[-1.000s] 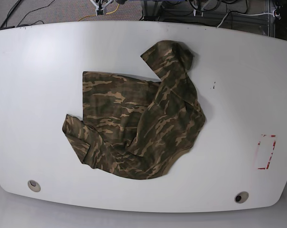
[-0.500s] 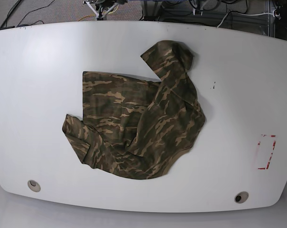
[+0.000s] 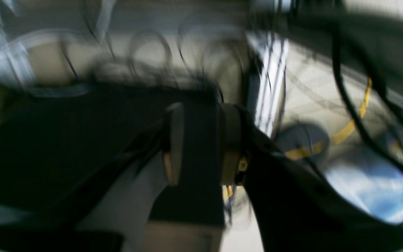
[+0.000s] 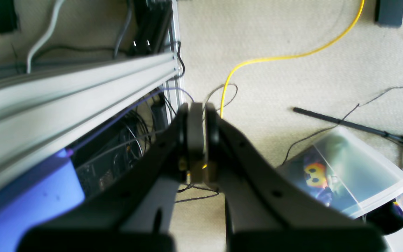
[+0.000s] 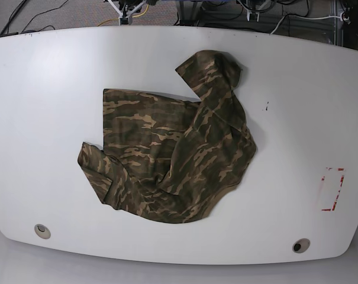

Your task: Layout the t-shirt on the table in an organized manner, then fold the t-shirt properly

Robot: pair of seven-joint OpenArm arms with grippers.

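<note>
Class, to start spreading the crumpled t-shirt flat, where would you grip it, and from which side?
Probably the sleeve-like flap of the t-shirt poking toward the table's far edge, approached from that edge: it juts clear of the bunched folds.

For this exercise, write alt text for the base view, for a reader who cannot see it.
A crumpled camouflage t-shirt lies bunched on a glossy white table, partly folded over itself. A red outline mark sits near the right edge; no gripper appears over the table.
</note>
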